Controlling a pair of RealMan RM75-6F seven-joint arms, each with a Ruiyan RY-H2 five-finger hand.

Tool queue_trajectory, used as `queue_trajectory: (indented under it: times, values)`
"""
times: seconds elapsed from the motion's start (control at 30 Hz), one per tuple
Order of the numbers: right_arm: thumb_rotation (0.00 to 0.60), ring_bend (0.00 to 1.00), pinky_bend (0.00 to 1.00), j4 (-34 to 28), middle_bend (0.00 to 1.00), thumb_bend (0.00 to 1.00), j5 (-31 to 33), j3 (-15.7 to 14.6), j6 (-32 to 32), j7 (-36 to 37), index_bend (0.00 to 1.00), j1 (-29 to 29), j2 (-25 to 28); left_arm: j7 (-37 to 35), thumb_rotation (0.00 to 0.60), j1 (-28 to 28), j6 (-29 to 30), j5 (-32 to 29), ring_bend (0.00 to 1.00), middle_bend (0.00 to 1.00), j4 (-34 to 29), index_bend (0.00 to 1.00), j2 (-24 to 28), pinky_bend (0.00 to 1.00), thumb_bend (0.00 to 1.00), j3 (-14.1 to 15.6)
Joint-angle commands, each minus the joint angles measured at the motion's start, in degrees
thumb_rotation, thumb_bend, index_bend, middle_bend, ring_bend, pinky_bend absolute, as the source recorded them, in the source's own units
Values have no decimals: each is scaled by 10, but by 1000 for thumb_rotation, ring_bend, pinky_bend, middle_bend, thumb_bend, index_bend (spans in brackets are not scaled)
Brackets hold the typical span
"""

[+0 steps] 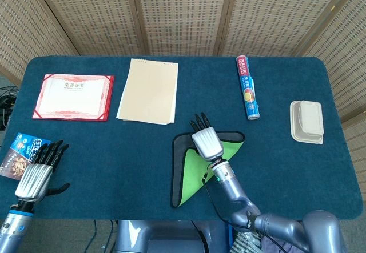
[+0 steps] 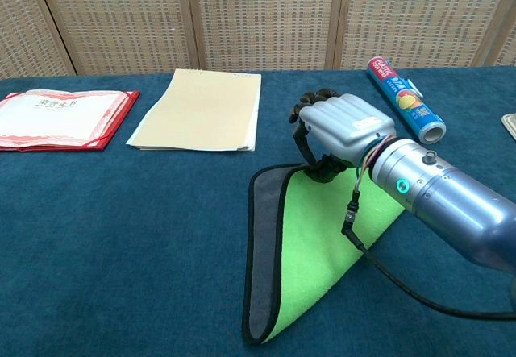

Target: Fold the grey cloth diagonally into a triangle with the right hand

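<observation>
The grey cloth (image 1: 178, 150) lies at the table's near middle, its green underside (image 2: 314, 236) turned over it in a triangle. A narrow grey strip (image 2: 262, 244) shows along the left edge. My right hand (image 1: 207, 143) sits over the cloth's far corner. In the chest view the right hand (image 2: 343, 131) has its fingers curled down onto the green flap's corner, which it appears to pinch; the palm hides the contact. My left hand (image 1: 35, 176) hovers at the near left edge, fingers spread and holding nothing.
A red certificate (image 1: 73, 96) and a stack of tan paper (image 1: 148, 90) lie at the far left. A plastic-wrap tube (image 1: 248, 87) is beyond the cloth, a beige lidded container (image 1: 307, 121) at the right. A snack packet (image 1: 16, 153) lies by my left hand.
</observation>
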Motion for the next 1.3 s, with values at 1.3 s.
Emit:
queue_trajectory:
  times: [1.3]
  values:
    - [600,0,0,54,110,439,29,3,-4,19,629,39,-30,-1,600,-4,-9,-4,0,0,3,0,-3,0,158,2]
